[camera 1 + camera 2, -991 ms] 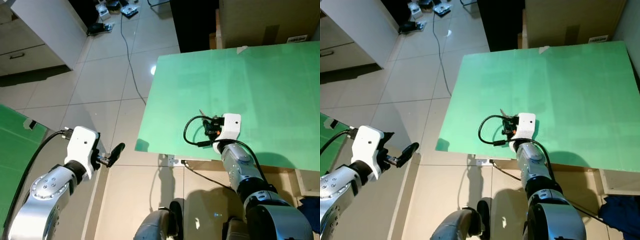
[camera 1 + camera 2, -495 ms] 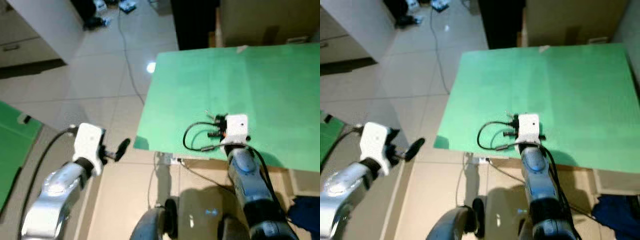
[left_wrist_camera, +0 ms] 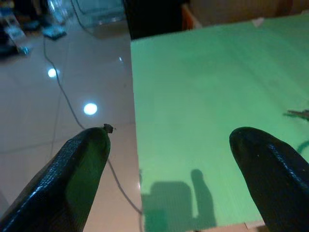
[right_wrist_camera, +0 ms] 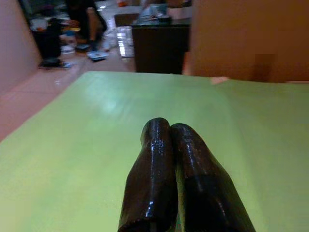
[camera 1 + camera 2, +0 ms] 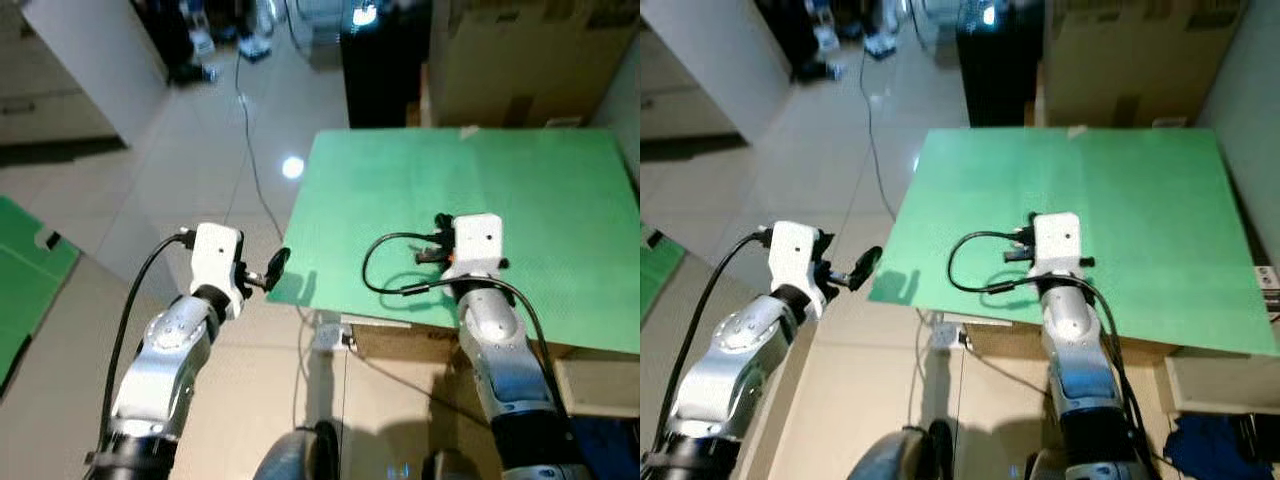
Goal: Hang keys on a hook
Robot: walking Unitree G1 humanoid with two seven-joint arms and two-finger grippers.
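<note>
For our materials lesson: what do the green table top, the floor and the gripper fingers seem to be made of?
Green table top: probably a matte board or mat, since it looks flat with only dull glare. Floor: glossy tile, with grout lines and bright lamp reflections. Right gripper fingers: smooth black rubber or plastic, showing a soft sheen; which one is unclear.

Plain pale green over the table top (image 5: 520, 190), glossy beige with white light spots across the floor tiles (image 5: 200, 160), black on a cable (image 5: 248, 130) trailing over them, brown on the cardboard box (image 5: 520, 60) beyond, silver arms capped white, black gripper fingers (image 3: 77, 164).
</note>
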